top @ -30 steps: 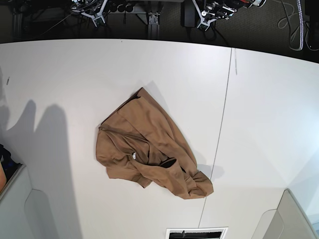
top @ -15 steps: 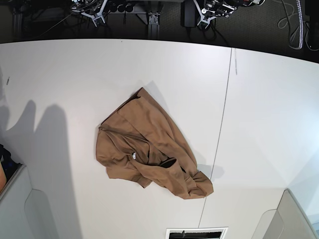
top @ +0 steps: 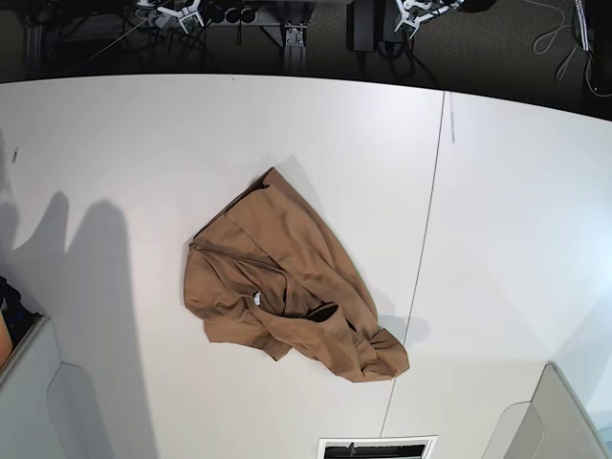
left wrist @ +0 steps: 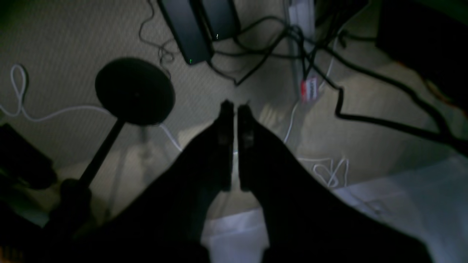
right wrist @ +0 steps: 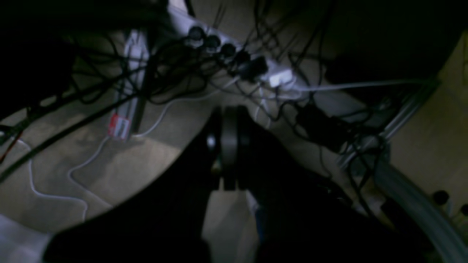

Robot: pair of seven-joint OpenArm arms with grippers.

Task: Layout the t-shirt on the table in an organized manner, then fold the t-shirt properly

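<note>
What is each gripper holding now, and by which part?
Nothing. The left gripper and right gripper are empty; the t-shirt lies crumpled on the table.

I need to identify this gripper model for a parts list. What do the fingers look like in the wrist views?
Both are dim silhouettes. The left gripper has two slim black fingers tapering to rounded tips. The right gripper looks black too, with a greyish strip between its fingers. No markings are legible.
</note>
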